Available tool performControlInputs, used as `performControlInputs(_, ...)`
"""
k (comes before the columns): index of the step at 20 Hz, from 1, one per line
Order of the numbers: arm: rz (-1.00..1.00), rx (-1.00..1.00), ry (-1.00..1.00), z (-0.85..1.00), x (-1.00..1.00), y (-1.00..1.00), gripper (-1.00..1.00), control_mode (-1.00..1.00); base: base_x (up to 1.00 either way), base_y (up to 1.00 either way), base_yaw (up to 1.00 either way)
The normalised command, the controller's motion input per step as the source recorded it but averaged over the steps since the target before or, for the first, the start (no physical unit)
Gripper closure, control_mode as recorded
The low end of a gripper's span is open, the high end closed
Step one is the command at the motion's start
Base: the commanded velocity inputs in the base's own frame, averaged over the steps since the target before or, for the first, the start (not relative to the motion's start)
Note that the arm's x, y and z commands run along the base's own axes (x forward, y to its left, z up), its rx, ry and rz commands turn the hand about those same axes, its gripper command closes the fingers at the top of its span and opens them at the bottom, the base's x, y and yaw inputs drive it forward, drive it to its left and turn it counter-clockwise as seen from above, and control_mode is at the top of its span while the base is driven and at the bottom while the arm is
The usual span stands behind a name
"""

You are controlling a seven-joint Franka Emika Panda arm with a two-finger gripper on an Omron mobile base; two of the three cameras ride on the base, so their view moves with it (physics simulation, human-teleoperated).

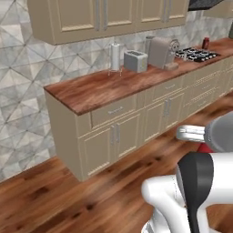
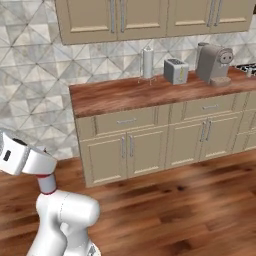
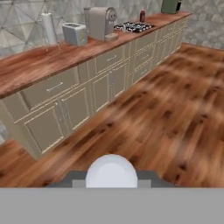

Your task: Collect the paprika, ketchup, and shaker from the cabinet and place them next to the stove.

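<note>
Part of the gripper, pale grey-white with rounded top, sits at the bottom of the hand view; stove, black with dark grates, lies far along the surface, a small dark red jar, possibly the paprika, upright just beyond it.

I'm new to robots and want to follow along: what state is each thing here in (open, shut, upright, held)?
gripper: empty.
shaker: not held.
red container: upright on the counter beside the stove.
base cabinet doors: shut.
drawers: shut.
wall cabinets: shut.
paper towel roll: upright.
toaster: upright on the counter.
</note>
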Motion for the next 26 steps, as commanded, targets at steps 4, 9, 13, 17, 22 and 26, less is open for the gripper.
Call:
performControlInputs(4,0.00,0.00,0.00,0.00,0.00,0.00,1.00,1.00,0.77,-0.49,-0.11)
performControlInputs(9,0.00,0.00,0.00,0.00,0.00,0.00,1.00,1.00,0.76,-0.51,-0.09)
performControlInputs(13,0.00,0.00,0.00,0.00,0.00,0.00,1.00,1.00,0.76,-0.21,-0.12)
performControlInputs(17,0.00,0.00,0.00,0.00,0.00,0.00,1.00,1.00,0.83,-0.17,-0.13)
performControlInputs(22,0.00,0.00,0.00,0.00,0.00,0.00,1.00,1.00,0.82,-0.22,-0.08)
performControlInputs(26,0.00,0.00,0.00,0.00,0.00,0.00,1.00,1.00,0.76,-0.41,-0.02)
